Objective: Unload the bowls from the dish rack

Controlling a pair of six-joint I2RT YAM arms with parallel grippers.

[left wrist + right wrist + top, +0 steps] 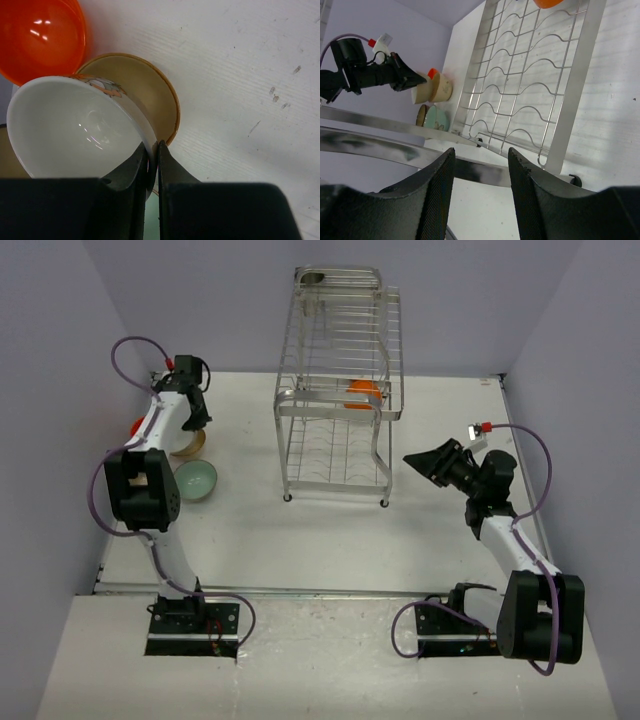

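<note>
Nearest to you on the left side of the white table (pixel 330 540) sits the mint bowl (pixel 197 481), upright with its mouth up, just in front of the left arm's working spot.

Across on the right, your right claw (pixel 481 152) hangs in the air with its fingers spread and nothing between them. It is aimed toward the lower tier of the dish rack (pixel 577 65) but is well apart from it.

A little farther back on the left, your left claw (pixel 152 145) is pinching the rim of the cream bowl (pixel 70 125), one finger inside the wall and one outside, pressed nearly together on the thin edge. The bowl is tilted, with its glossy pale inside facing the wrist camera. It hangs over the tan bowl (pixel 150 90), which lies on the table beneath it. You cannot tell from these views whether the two touch. Just beyond them, at the table's left edge, is an orange bowl (pixel 40 35), close beside the tan one and partly hidden by the arm in the overhead view.

Farthest back, the dish rack stands upright at the middle of the table, well apart from the bowls on the left. A second orange bowl (pixel 362 392) is in it, toward the right end, at the level of the rack's middle rim.
</note>
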